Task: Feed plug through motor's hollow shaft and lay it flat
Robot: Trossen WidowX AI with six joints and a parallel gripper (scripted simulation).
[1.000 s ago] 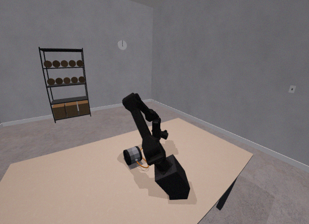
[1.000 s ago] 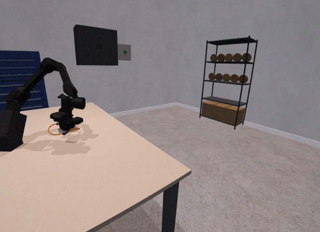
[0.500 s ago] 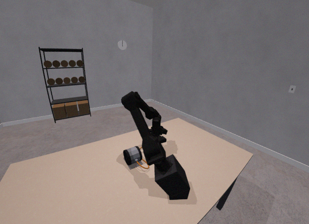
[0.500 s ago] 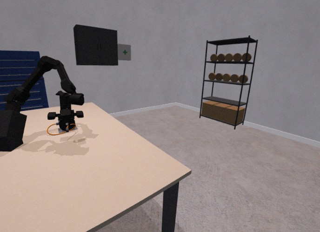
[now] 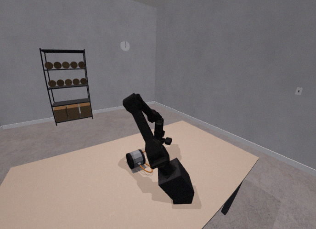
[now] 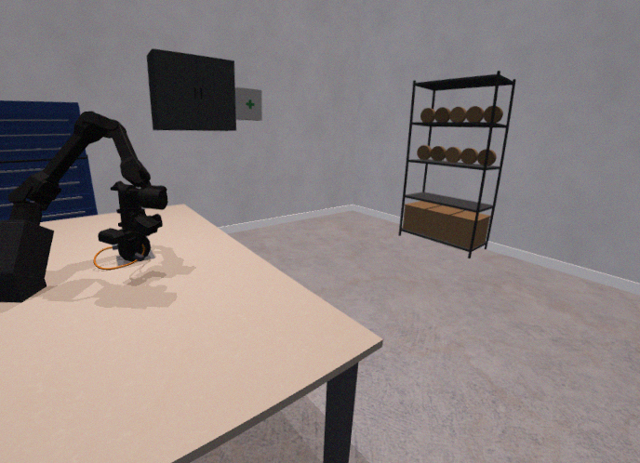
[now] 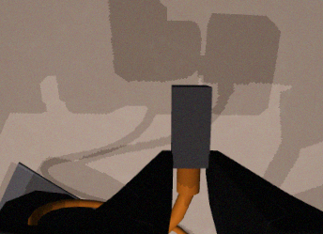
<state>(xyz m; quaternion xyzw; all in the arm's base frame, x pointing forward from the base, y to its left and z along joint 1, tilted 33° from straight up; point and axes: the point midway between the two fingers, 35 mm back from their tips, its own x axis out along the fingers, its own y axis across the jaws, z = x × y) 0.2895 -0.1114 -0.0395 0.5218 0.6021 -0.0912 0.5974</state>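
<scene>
My gripper [image 7: 189, 161] is shut on the dark grey rectangular plug [image 7: 191, 123], above the table. In the wrist view the plug sticks out past the fingertips, and its orange cable [image 7: 188, 180] runs back between the fingers. The motor [image 5: 135, 158], a grey cylinder with black ends, lies on its side left of the arm in the top view. The cable also shows as a loop beside the motor in the top view [image 5: 146, 170] and the exterior view [image 6: 105, 268]. The arm hides the fingertips in the top view. The shaft opening cannot be made out.
The table [image 5: 84, 186] [image 6: 233, 354] carries the black arm base [image 5: 176, 183] [image 6: 23, 259] near the motor. A grey corner [image 7: 20, 181] of the motor or its base shows at lower left in the wrist view. Shelves stand away from the table.
</scene>
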